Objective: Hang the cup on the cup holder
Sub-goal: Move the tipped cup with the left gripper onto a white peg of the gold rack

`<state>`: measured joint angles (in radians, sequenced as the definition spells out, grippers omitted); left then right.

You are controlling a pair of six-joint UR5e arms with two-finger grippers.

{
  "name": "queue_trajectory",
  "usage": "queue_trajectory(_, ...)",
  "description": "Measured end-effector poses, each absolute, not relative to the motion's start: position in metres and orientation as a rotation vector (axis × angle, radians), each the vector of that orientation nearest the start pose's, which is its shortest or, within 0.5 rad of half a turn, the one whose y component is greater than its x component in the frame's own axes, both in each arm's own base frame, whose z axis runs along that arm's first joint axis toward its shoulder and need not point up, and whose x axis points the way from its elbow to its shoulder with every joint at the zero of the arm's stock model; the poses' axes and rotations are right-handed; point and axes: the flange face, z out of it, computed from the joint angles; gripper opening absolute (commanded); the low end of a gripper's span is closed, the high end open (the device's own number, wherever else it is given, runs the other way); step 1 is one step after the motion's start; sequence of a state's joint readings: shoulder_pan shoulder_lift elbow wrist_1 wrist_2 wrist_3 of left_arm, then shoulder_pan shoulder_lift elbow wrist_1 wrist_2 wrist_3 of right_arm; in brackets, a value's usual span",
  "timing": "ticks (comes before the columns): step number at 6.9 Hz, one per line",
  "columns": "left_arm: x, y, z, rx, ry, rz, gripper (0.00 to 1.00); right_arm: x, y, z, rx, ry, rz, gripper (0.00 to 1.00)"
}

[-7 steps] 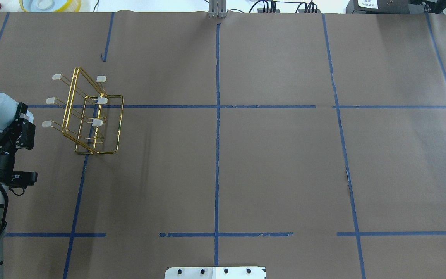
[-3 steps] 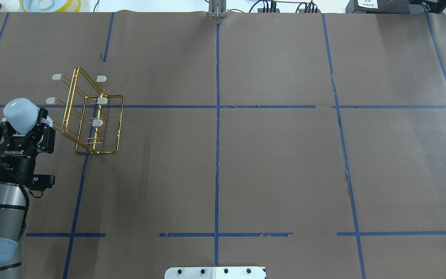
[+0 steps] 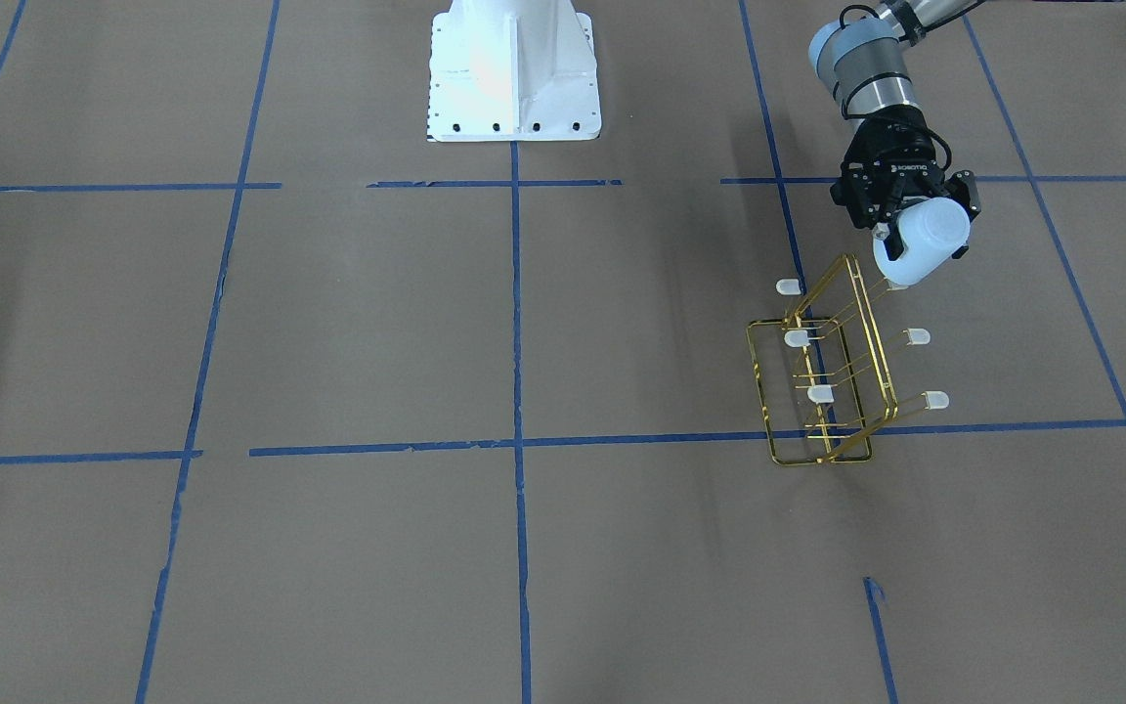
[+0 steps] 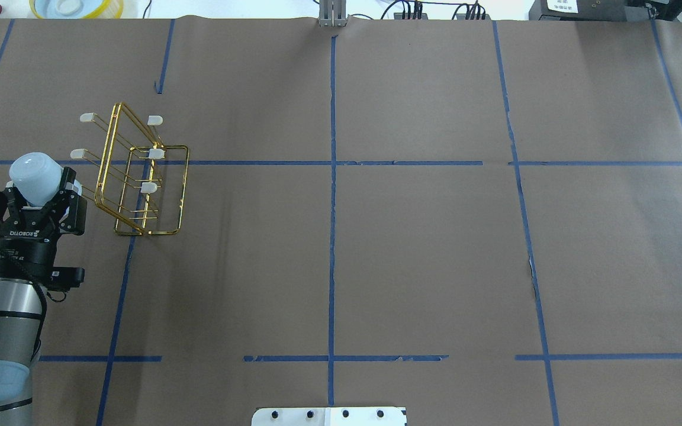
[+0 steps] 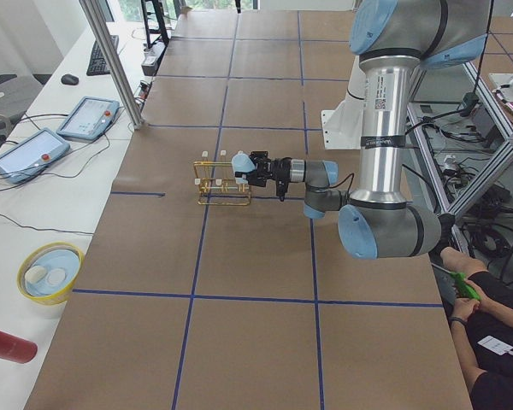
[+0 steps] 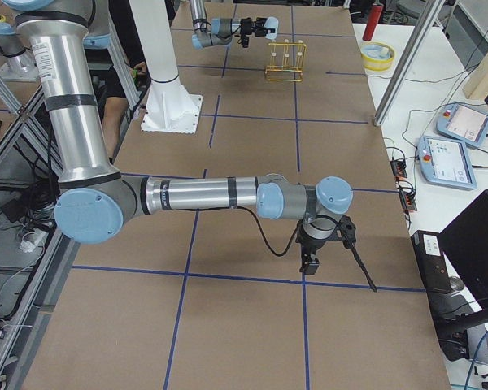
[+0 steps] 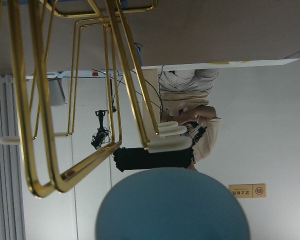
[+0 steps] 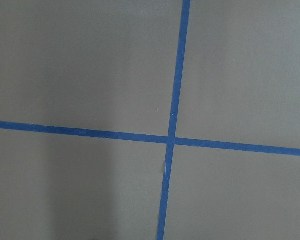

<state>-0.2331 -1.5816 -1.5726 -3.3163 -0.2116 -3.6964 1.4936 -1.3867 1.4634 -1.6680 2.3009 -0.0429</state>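
Left gripper: at the left edge of the overhead view, level with the middle of the frame's height. Its two fingers are clamped on the cup, one finger on either side of its body. The cup is carried off the table, tilted, with its closed base turned away from the cup holder.

Cup holder: it stands on its rectangular base in the upper left of the overhead view, over a crossing of blue tape on the brown paper table. The frame slants and the prongs stick out to both sides. Five whitish caps are in clear sight there. The sixth, on the side facing the gripper, is covered by the cup and finger.

In the front-facing view the cup sits in the upper right, its rim against the tip of the uppermost right-hand prong of the cup holder. Whether that tip is inside the mouth cannot be determined. In the left wrist view the cup fills the bottom centre, with three capped prongs just above it.

Right gripper: it points down over the table in the lower middle of the right-side view, well apart from the rack. Whether its fingers are parted or together cannot be told.
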Motion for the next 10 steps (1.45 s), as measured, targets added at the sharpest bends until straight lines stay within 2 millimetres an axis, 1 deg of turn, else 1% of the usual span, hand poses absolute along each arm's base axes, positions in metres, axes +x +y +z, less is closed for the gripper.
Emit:
queue_trajectory(3, 0.335, -0.323, 0.482, 0.668, -1.833, 1.739, 0.0, 0.023, -0.57, 0.627, -0.032, -0.73, -0.107, 1.0)
queue_trajectory(6, 0.348, -0.33, 0.486, 0.652, -1.837, 1.742, 0.0, 0.023, -0.57, 0.627, -0.032, -0.73, -0.107, 1.0)
queue_trajectory(8, 0.35, -0.334, 0.492, 0.643, -1.836, 1.742, 0.0, 0.023, -0.57, 0.626, -0.032, -0.73, -0.107, 1.0)
queue_trajectory(9, 0.351, -0.335, 0.493, 0.643, -1.835, 1.743, 0.35, 0.023, -0.57, 0.626, -0.031, -0.73, -0.107, 1.0)
queue_trajectory(10, 0.353, -0.335, 0.493, 0.646, -1.836, 1.743, 0.99, 0.023, -0.57, 0.626, -0.032, -0.73, -0.107, 1.0)
